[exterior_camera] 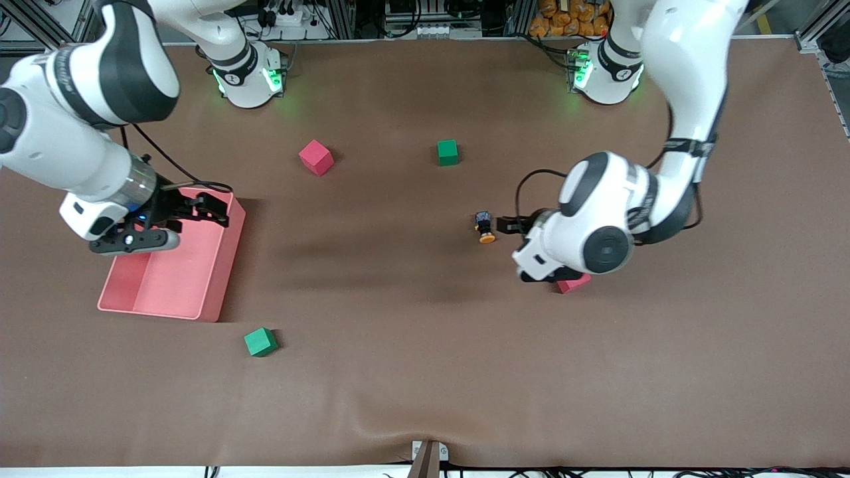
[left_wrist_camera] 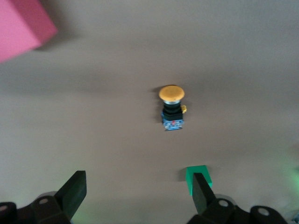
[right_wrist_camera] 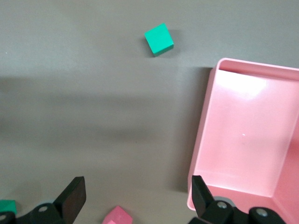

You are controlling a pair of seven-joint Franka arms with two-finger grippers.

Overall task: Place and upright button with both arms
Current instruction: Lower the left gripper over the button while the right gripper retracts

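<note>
The button (exterior_camera: 485, 227) lies on its side on the brown table, its orange cap toward the front camera. In the left wrist view the button (left_wrist_camera: 172, 108) lies ahead of the fingers, apart from them. My left gripper (exterior_camera: 514, 226) hovers beside it toward the left arm's end of the table; it is open and empty (left_wrist_camera: 138, 193). My right gripper (exterior_camera: 212, 206) is over the edge of the pink tray (exterior_camera: 229, 265), and it is open and empty (right_wrist_camera: 138, 196).
A red cube (exterior_camera: 316, 157) and a green cube (exterior_camera: 447, 152) lie nearer the bases. Another green cube (exterior_camera: 260, 342) lies nearer the front camera than the tray. A red cube (exterior_camera: 573, 284) shows partly under the left arm's wrist. The tray (right_wrist_camera: 247, 140) is empty.
</note>
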